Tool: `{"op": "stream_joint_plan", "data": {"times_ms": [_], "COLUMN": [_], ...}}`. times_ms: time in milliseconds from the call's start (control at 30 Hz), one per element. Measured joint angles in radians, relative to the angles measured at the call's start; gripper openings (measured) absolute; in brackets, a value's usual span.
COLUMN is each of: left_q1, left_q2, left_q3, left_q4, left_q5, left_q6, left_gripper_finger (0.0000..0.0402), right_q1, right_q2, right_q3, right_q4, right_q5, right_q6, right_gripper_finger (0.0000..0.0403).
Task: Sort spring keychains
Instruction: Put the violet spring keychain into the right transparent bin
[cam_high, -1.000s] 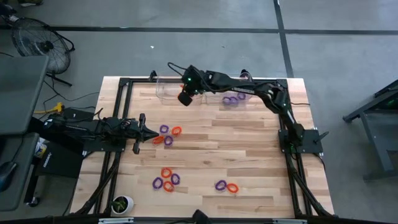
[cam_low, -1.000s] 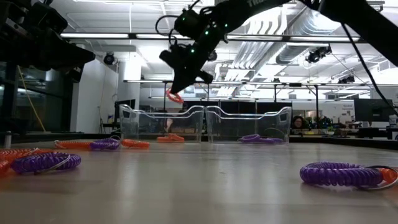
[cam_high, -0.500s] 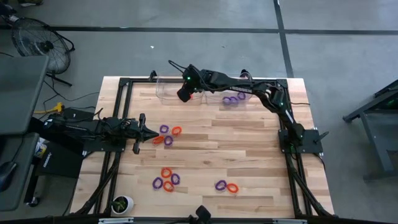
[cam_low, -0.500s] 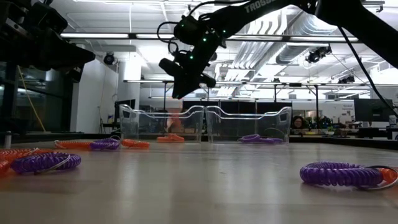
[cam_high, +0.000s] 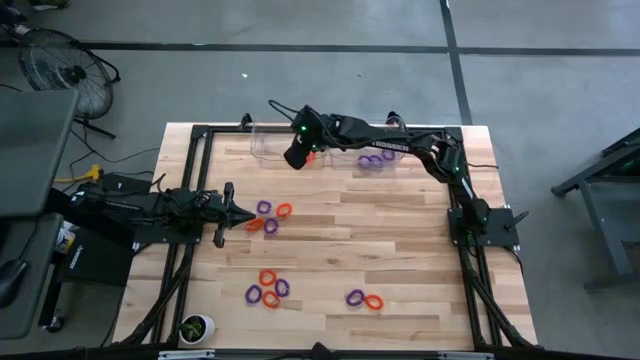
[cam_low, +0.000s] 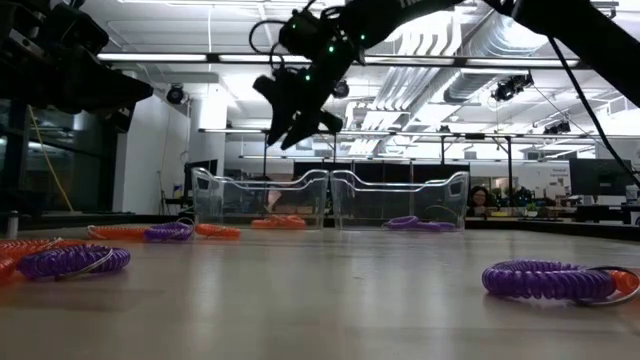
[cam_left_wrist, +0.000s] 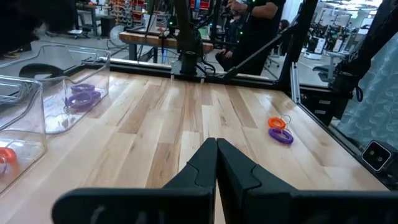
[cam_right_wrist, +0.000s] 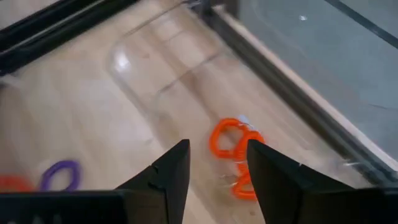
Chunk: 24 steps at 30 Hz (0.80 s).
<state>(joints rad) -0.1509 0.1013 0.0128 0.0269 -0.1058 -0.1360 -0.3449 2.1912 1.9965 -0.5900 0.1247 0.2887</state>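
My right gripper (cam_right_wrist: 217, 149) hangs open above the left clear bin (cam_low: 260, 200) at the table's far edge, touching nothing. Orange spring keychains (cam_right_wrist: 231, 142) lie on that bin's floor right below the fingers. Purple keychains (cam_high: 373, 160) lie in the right clear bin (cam_low: 400, 200). Loose orange and purple keychains rest flat on the table in three groups: beside the left gripper (cam_high: 270, 217), near the front (cam_high: 267, 290) and front centre (cam_high: 365, 298). My left gripper (cam_left_wrist: 216, 163) waits shut at the table's left side, pointing level.
A black frame (cam_high: 200, 135) runs around the wooden table top. A small white pot (cam_high: 195, 326) stands at the front left corner. Bare wood lies between the bins and the keychain groups. People show in the room beyond the table.
My right gripper has opened above the left bin and let go of an orange keychain, which has dropped from its fingers into the bin. The arm has stayed over the bin.
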Motion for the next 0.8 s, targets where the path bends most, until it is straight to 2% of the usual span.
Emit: {"op": "stream_joint_plan", "data": {"times_ms": [167, 433, 600, 800], "left_q1": [0.000, 0.000, 0.000, 0.000], "left_q2": [0.000, 0.000, 0.000, 0.000], "left_q3": [0.000, 0.000, 0.000, 0.000], "left_q4": [0.000, 0.000, 0.000, 0.000], "left_q5": [0.001, 0.004, 0.004, 0.004], "left_q6": [0.000, 0.000, 0.000, 0.000], "left_gripper_finger": [0.0000, 0.0000, 0.0000, 0.0000], "right_q1": [0.042, 0.136, 0.209, 0.304], "right_q2": [-0.039, -0.089, -0.111, -0.174], "right_q3": [0.000, 0.000, -0.007, -0.126], "right_q4": [-0.074, -0.309, -0.473, -0.471], "right_q5": [-0.059, -0.262, -0.238, -0.246], "right_q6": [-0.086, -0.317, -0.377, -0.383], "right_gripper_finger": [0.0154, 0.0154, 0.0154, 0.0154]}}
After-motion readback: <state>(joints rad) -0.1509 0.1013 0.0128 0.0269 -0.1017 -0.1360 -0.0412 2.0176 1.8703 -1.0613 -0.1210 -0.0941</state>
